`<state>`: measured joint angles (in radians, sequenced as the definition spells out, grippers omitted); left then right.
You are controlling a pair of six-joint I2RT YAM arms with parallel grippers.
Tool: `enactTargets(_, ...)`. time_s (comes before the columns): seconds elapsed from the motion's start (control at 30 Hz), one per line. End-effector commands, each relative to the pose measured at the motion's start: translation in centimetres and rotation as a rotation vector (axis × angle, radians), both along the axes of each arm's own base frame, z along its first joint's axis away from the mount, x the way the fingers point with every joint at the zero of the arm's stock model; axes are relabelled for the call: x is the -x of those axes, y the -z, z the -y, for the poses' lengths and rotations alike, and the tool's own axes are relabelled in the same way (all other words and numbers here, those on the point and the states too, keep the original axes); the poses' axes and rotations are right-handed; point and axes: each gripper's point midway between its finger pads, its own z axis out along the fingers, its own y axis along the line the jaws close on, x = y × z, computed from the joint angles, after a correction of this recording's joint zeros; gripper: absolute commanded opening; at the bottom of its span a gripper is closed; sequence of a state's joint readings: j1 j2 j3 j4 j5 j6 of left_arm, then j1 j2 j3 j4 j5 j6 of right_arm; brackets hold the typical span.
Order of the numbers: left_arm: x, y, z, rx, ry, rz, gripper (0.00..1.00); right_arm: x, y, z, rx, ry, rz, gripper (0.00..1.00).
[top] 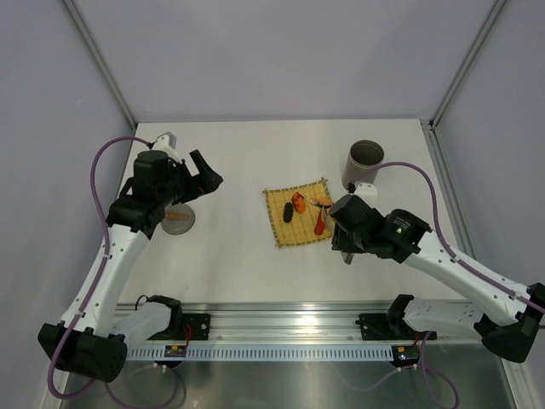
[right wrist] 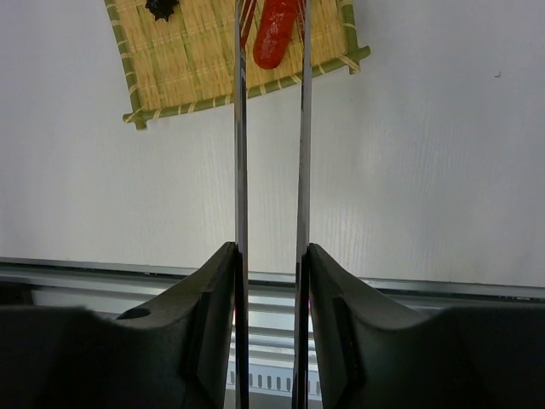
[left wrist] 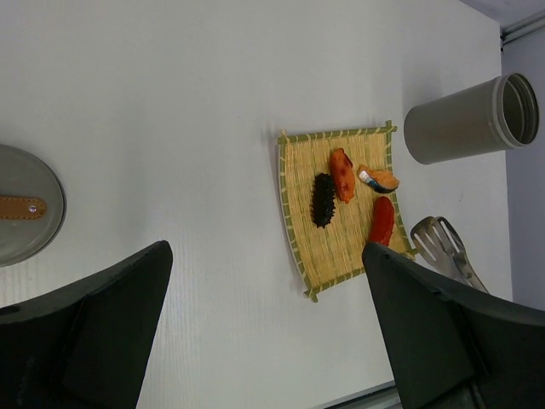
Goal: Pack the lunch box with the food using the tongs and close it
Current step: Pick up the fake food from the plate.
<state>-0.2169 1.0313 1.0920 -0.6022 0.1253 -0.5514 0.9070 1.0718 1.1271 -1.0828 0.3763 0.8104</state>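
Table (top: 238,273) lies bare below the mat (top: 297,214). Right gripper (right wrist: 271,251) pinches the tongs (right wrist: 240,170), their tips straddling the red piece (right wrist: 274,34) near the mat's right edge. The left gripper (left wrist: 266,251) hovers spread, centre-left.

The tongs (top: 347,254) are mostly hidden under the right gripper (top: 344,232). Only a short end pokes out toward the rail (top: 281,328). Just left of them lies the mat (top: 281,234), carrying the food (top: 298,203). Beyond them the lunch box (top: 364,162) stands upright. Well to their left, the left gripper (top: 207,176) gapes wide near the lid (top: 180,223).
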Motion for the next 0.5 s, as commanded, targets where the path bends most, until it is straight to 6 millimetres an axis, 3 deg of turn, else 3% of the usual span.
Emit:
enactTargets(0.0, -0.4, -1.3, 0.3, 0.028, 0.010, 0.058, 0.98, -0.9, -0.8, 0.2, -0.008, 0.042, 0.036, 0.44)
enactTargets(0.47, -0.3, -1.7, 0.4, 0.032, 0.011, 0.061, 0.98, -1.9, 1.3, -0.9, 0.052, 0.025, 0.004, 0.55)
